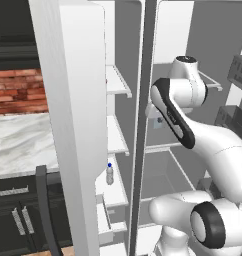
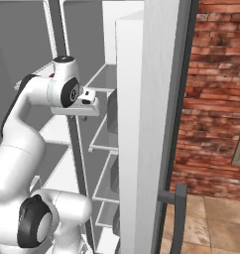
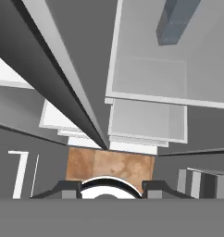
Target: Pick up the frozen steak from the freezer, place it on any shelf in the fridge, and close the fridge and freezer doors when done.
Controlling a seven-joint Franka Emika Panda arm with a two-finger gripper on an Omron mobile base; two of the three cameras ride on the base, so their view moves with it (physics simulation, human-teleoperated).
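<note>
My gripper (image 3: 109, 187) is open, its dark fingertips (image 3: 64, 187) far apart with nothing between them. It points straight down along the dark divider (image 3: 63, 78) between the two compartments, towards the brown floor (image 3: 109, 164). In the right base view the gripper (image 2: 85, 117) hangs under the wrist, just in front of that divider (image 2: 75, 149), at the height of the upper shelves. The frozen steak is hidden or out of view. Both tall white doors stand open: the left door (image 1: 78, 125) and the right door (image 2: 147, 124).
White shelves (image 1: 118, 82) line the left compartment, and a drawer (image 1: 165, 172) sits low in the right one. A grey-blue block (image 3: 175, 22) lies on a right-side shelf. A water bottle (image 1: 109, 174) stands on a shelf in the left compartment. The marble counter (image 1: 20, 142) lies left.
</note>
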